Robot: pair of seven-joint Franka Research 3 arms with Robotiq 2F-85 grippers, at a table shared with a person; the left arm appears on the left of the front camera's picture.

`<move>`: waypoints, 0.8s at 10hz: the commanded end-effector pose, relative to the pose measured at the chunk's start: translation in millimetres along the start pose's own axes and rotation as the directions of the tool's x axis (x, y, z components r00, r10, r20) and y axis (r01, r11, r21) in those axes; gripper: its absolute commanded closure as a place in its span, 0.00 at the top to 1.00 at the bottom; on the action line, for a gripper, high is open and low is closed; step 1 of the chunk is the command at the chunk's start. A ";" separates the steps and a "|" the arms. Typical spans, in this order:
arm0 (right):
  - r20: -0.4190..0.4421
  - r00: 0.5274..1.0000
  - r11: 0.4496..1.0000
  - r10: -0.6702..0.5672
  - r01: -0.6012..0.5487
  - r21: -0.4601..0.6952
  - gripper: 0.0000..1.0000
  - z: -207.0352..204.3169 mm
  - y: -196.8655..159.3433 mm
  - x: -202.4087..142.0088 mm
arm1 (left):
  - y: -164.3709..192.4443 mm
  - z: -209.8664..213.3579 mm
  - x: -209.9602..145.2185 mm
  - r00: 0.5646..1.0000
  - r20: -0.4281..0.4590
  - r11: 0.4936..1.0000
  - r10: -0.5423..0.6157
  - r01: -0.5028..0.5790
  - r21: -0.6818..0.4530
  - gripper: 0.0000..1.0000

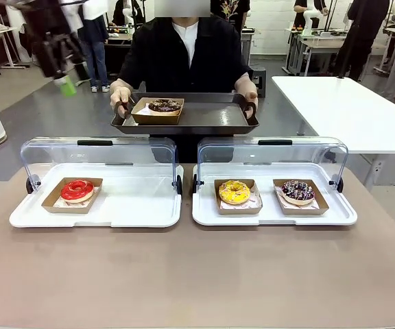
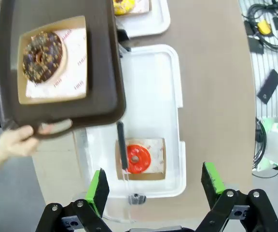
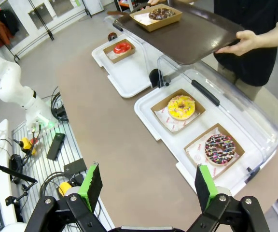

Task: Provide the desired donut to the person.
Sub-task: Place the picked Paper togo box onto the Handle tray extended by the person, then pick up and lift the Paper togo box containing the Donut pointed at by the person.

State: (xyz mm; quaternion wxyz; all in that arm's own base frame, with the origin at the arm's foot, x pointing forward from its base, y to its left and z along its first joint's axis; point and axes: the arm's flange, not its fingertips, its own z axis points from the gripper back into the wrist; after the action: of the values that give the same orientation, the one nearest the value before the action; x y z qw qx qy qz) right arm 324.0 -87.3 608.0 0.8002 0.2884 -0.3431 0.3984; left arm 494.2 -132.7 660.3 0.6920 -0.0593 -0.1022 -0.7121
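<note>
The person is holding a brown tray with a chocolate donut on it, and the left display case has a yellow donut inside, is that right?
No. The left display case holds a red donut, not a yellow one, as the front view shows. The person does hold a brown tray with a chocolate donut on it.

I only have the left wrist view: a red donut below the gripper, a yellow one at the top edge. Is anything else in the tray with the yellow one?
Observer: Yes, a chocolate donut with sprinkles sits beside the yellow donut in the right white tray.
Operator: Right gripper?
Observer: The right gripper is open, holding nothing.
Operator: One hand on the brown tray?
Observer: Two; the person's hands grip both ends of the brown tray.
</note>
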 end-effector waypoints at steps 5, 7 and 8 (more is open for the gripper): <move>0.033 0.999 1.000 0.018 -0.019 0.017 1.00 -1.0 -1.5 2.4 | -8.3 -22.8 -56.5 0.999 0.002 0.998 0.054 -0.054 -0.018 1.00; 0.033 0.999 1.000 0.018 -0.019 0.017 1.00 -1.0 -1.5 2.4 | -8.3 -22.8 -56.5 0.999 0.002 0.998 0.054 -0.054 -0.018 1.00; 0.033 0.999 1.000 0.018 -0.019 0.017 1.00 -1.0 -1.5 2.4 | -8.3 -22.8 -56.5 0.999 0.002 0.998 0.054 -0.054 -0.018 1.00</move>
State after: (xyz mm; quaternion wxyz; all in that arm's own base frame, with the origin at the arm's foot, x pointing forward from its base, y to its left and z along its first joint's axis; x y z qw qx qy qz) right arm 324.0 -87.2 608.0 0.8002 0.2884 -0.3431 0.3984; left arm 488.3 -81.6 621.3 0.7087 -0.0682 -0.0988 -0.6952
